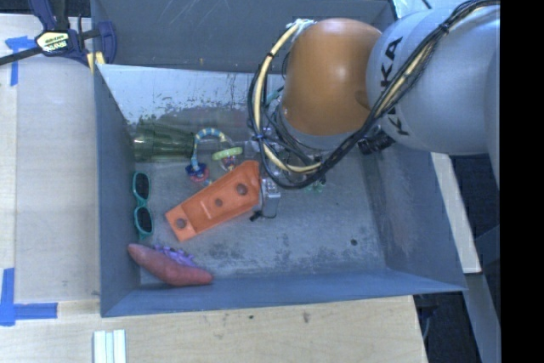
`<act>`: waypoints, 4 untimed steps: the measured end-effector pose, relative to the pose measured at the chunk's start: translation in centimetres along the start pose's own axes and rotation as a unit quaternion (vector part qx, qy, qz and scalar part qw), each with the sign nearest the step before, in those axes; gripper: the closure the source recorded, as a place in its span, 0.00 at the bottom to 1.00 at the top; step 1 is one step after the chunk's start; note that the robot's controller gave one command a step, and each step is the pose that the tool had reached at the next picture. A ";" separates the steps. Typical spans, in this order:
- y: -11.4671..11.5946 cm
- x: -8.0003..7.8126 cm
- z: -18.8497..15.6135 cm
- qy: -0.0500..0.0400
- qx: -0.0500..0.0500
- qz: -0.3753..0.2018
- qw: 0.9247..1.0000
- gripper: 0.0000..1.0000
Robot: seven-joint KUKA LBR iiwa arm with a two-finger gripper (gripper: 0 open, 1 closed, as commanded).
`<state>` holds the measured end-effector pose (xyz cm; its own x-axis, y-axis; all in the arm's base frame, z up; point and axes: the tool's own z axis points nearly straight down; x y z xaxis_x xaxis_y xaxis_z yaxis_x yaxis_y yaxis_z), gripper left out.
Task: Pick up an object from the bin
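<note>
Now, nearest you, by the front wall of the bin [255,285], lies a pink sweet-potato-shaped toy [170,268] with a small purple scrap [176,252] on its upper side, well clear of the arm. Just behind it, against the left wall, a pair of teal sunglasses [140,201] lies lengthwise. In the middle you have the orange block [212,201], a flat slab with holes in it, lying slantwise with its right end raised towards the back. The gripper [269,198] sits low at that right end, just beside or on the block's edge. It is the likeliest thing to be picked, since it is big, flat and has open floor along its near side. You cannot tell from here whether the gripper is apart or together, nor whether it has hold of the block, because the orange wrist cover [331,76] and its cable loops [272,153] hang over it. Behind the block, watch the clutter: a pale blue hoop [204,137], a yellow-green piece [227,154] and a small purple-and-red bit [197,172] lie close to the block's raised end and could get dragged along. Farthest back, a dark green bottle [160,142] lies on its side near the rear wall.
</note>
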<state>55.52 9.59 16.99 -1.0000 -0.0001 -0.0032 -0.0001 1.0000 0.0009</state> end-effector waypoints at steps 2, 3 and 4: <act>-0.4 -1.3 9.8 -0.003 0.000 -0.140 0.990 1.00; -0.4 -1.3 9.8 -0.003 -0.001 -0.140 0.990 1.00; 0.2 -0.8 -2.5 -0.005 -0.001 -0.175 0.985 1.00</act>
<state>56.30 9.81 19.52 -0.9389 -0.3440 -0.0125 -0.3440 0.9390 -0.0008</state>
